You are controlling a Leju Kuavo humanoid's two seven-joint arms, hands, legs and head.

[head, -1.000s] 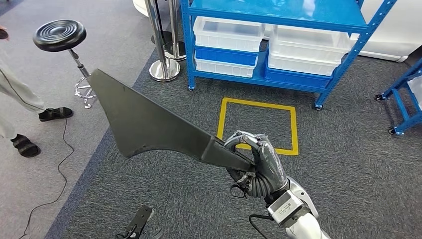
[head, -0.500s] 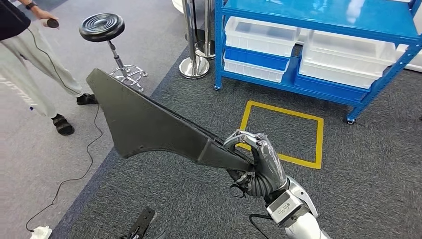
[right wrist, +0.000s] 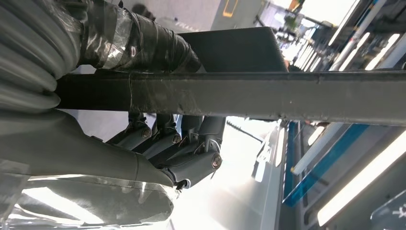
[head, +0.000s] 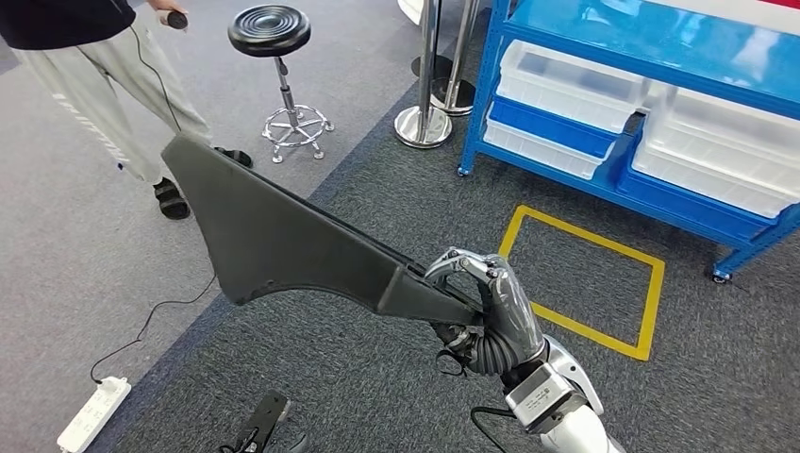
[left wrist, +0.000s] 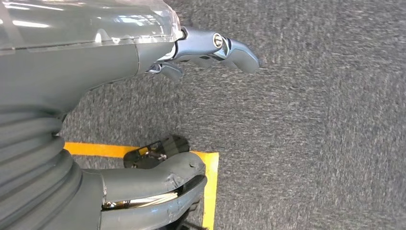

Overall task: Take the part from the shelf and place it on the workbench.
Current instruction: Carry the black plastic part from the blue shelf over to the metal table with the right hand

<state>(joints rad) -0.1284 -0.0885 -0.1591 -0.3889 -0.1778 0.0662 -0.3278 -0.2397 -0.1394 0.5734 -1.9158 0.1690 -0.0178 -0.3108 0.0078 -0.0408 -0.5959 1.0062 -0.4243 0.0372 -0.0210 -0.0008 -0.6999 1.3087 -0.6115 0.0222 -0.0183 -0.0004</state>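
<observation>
My right hand (head: 491, 307) grips the narrow end of the part (head: 274, 236), a large flat dark grey panel shaped like a fin. The panel reaches up and to the left, above the carpet, with its wide end highest. In the right wrist view the part's edge (right wrist: 287, 98) runs across the picture, and the fingers (right wrist: 163, 139) curl under it. In the left wrist view my left hand (left wrist: 72, 72) hangs over the grey carpet, its fingers (left wrist: 230, 45) and thumb (left wrist: 153, 187) apart with nothing between them.
A blue shelf (head: 585, 28) with white and blue bins (head: 566, 85) stands at the upper right. A yellow taped square (head: 651, 283) marks the carpet before it. A black stool (head: 271, 28), steel posts (head: 425, 123) and a person (head: 104, 66) are at the upper left. A power strip (head: 94, 411) lies at the lower left.
The whole picture has shifted right as the camera turned left: shelf and yellow square slid right, more of the person came into view. My right hand keeps its grip on the part.
</observation>
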